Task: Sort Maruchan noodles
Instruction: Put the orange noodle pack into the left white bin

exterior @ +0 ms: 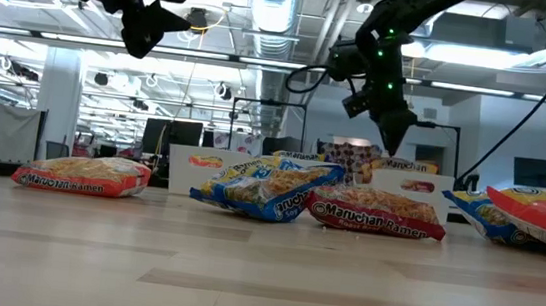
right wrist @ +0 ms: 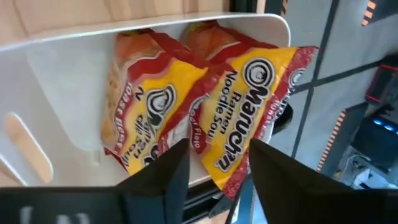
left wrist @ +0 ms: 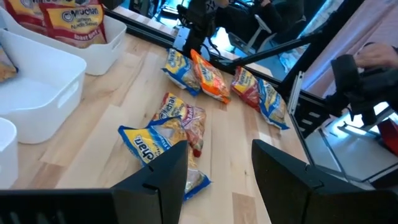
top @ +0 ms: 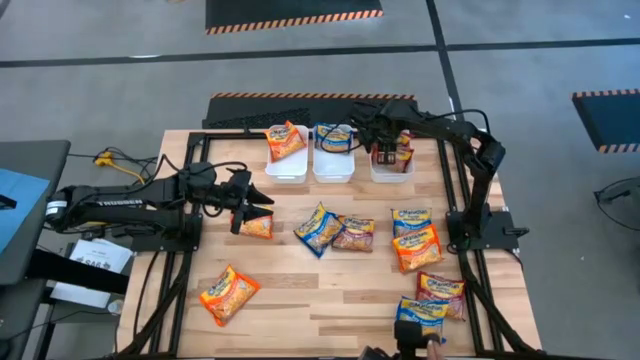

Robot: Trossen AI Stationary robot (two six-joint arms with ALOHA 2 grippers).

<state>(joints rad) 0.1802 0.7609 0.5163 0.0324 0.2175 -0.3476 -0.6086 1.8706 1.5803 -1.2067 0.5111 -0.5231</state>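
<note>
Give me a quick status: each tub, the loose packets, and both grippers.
Left tub: one orange packet inside.
Middle tub: holds a blue packet.
Right tub: dark red packets inside.
Loose noodle packets: lying flat on the table.
Right gripper: open, over the right tub.
Left gripper: open, above an orange packet.

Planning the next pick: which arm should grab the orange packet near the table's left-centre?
Left. The left gripper hangs open right beside that orange packet, while the right gripper is over the far right tub with dark red packets.
</note>
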